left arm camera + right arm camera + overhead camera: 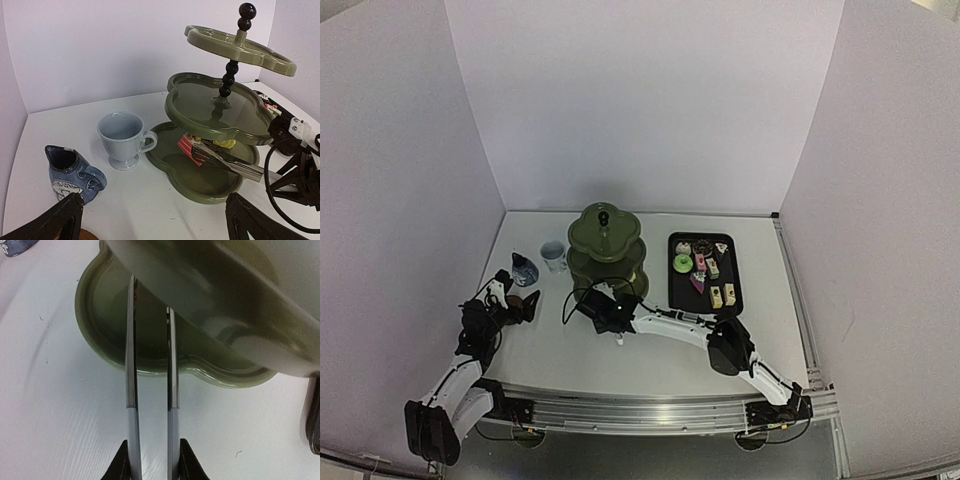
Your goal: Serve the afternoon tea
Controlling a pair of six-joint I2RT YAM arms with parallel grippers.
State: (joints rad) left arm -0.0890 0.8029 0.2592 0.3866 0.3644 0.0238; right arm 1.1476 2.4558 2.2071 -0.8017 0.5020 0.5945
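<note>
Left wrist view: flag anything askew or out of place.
The small blue glazed cup left of the upright white footed cup looks upright too, its mouth facing up. Nothing spilled is visible.

Left arm (470, 365) folded at lower left; left gripper (155, 207) fingers spread wide, apparently empty. Right arm (695, 330) stretched low from lower right toward centre; right gripper (152, 465) pinched on metal tongs (131, 365).

Green stand (200, 102), dark blue cup (70, 172)
</note>
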